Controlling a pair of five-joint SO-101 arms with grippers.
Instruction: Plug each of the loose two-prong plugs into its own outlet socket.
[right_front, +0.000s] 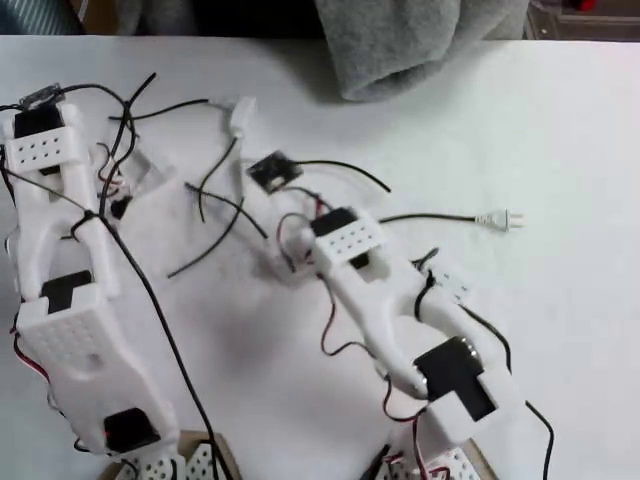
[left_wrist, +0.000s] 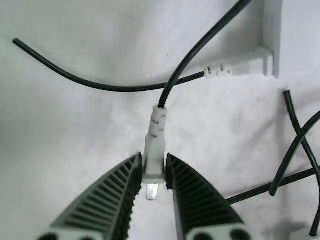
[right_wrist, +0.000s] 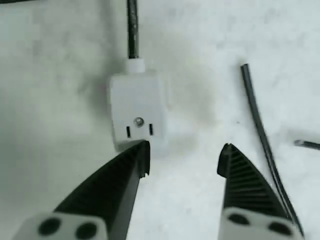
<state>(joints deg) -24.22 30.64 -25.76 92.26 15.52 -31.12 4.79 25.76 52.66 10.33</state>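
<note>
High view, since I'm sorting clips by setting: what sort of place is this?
Probably a robotics test bench, not a home: two white arms at a white table, loose black cords with a plug and a socket lying on it, and a grey cloth at the far edge.

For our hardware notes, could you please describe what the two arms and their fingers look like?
The arms are white plastic shells with grids of small holes, black motor blocks and thin red wires running along them. The left gripper and right gripper each have dark, tapered fingers with ribbed inner faces, on pale bases with round holes.
</note>
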